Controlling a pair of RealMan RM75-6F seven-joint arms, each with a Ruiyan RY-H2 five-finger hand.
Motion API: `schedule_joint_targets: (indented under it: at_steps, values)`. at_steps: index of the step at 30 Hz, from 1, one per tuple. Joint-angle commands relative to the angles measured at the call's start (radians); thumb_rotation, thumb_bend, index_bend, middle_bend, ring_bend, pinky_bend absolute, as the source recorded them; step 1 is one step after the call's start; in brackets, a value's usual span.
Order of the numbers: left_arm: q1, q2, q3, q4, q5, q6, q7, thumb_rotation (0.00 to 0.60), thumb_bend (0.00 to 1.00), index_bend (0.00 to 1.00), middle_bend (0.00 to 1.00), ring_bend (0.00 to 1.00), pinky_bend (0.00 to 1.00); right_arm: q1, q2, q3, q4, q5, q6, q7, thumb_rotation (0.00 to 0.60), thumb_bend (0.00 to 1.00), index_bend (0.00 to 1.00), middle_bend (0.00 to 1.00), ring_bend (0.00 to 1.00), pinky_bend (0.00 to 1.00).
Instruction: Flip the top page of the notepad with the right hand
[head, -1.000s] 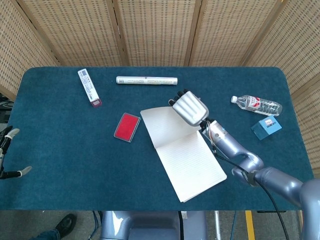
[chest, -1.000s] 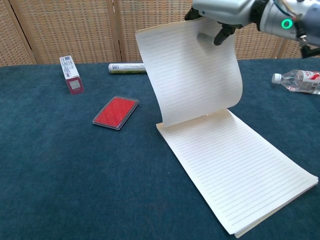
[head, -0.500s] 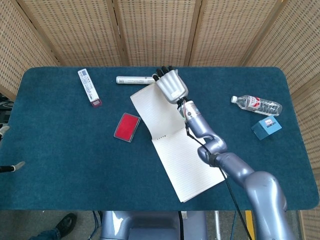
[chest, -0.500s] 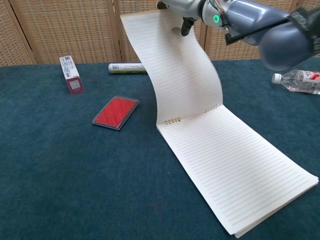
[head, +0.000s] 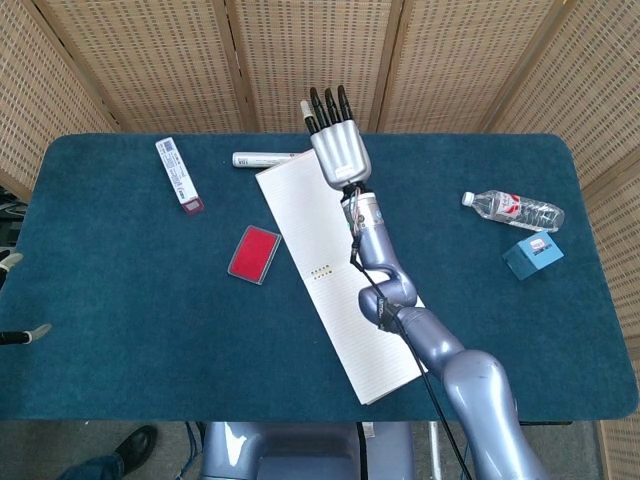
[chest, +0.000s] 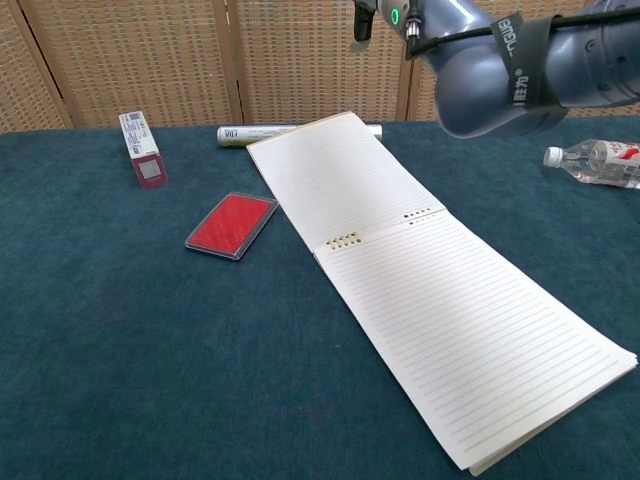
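Observation:
The notepad (head: 372, 325) (chest: 470, 340) lies open across the middle of the blue table. Its top page (head: 300, 210) (chest: 335, 180) is turned over and rests flat beyond the spiral holes, its far edge against the white tube (head: 265, 158) (chest: 245, 133). My right hand (head: 335, 140) hovers above that far edge with its fingers stretched straight and nothing in them. In the chest view only its forearm (chest: 490, 60) and thumb show at the top. Of my left hand (head: 18, 335), only fingertips show at the head view's left edge, apart and holding nothing.
A red flat case (head: 254, 254) (chest: 232, 224) lies left of the pad. A white-and-red box (head: 178, 173) (chest: 140, 148) sits at the far left. At the right are a water bottle (head: 513, 209) (chest: 595, 163) and a small blue box (head: 532, 255). Wicker screens stand behind.
The right hand carried the lifted page up and over towards the far side, then let it go. The page now lies flat; the hand is raised with straight fingers.

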Motion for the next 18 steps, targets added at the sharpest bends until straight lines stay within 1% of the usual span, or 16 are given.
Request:
schedule_joint_targets:
  at_steps: [1,4,5,6,8,9,11,14,15,18]
  values:
    - [0.003,0.001,0.001,-0.003,0.009,0.007,-0.002,0.6,0.0,0.0,0.0,0.0,0.0,-0.07,0.06,-0.014,-0.119,-0.01,0.066,0.079,0.6,0.0,0.0,0.0,0.0,0.0]
    - [0.008,-0.002,0.0,-0.002,0.021,0.026,-0.003,0.6,0.0,0.0,0.0,0.0,0.0,-0.194,0.17,-0.08,-0.322,-0.062,0.135,0.146,0.6,0.0,0.0,0.0,0.0,0.0]
    - [0.011,-0.005,-0.001,0.001,0.025,0.036,-0.002,0.6,0.0,0.0,0.0,0.0,0.0,-0.239,0.212,-0.104,-0.393,-0.077,0.159,0.153,0.6,0.0,0.0,0.0,0.0,0.0]
    - [0.015,-0.013,-0.005,0.006,0.032,0.056,-0.003,0.6,0.0,0.0,0.0,0.0,0.0,-0.308,0.271,-0.14,-0.487,-0.096,0.2,0.147,0.6,0.0,0.0,0.0,0.0,0.0]
    - [0.023,-0.029,-0.009,0.017,0.051,0.09,-0.006,0.6,0.0,0.0,0.0,0.0,0.0,-0.398,0.355,-0.188,-0.619,-0.113,0.249,0.135,0.6,0.0,0.0,0.0,0.0,0.0]
    - [0.027,-0.042,-0.011,0.026,0.07,0.113,-0.009,0.6,0.0,0.0,0.0,0.0,0.0,-0.453,0.408,-0.215,-0.704,-0.117,0.272,0.141,0.6,0.0,0.0,0.0,0.0,0.0]
    - [0.031,-0.067,-0.011,0.048,0.111,0.148,-0.013,0.6,0.0,0.0,0.0,0.0,0.0,-0.533,0.489,-0.258,-0.825,-0.126,0.301,0.17,0.6,0.0,0.0,0.0,0.0,0.0]
    - [0.032,-0.103,-0.002,0.081,0.175,0.185,-0.013,0.6,0.0,0.0,0.0,0.0,0.0,-0.646,0.601,-0.327,-0.981,-0.146,0.349,0.217,0.6,0.0,0.0,0.0,0.0,0.0]
    - [0.033,-0.113,0.004,0.086,0.202,0.198,-0.011,0.6,0.0,0.0,0.0,0.0,0.0,-0.7,0.649,-0.363,-1.041,-0.161,0.38,0.245,0.6,0.0,0.0,0.0,0.0,0.0]
    - [0.039,-0.126,0.014,0.088,0.235,0.221,-0.004,0.6,0.0,0.0,0.0,0.0,0.0,-0.794,0.719,-0.428,-1.113,-0.209,0.444,0.32,0.6,0.0,0.0,0.0,0.0,0.0]
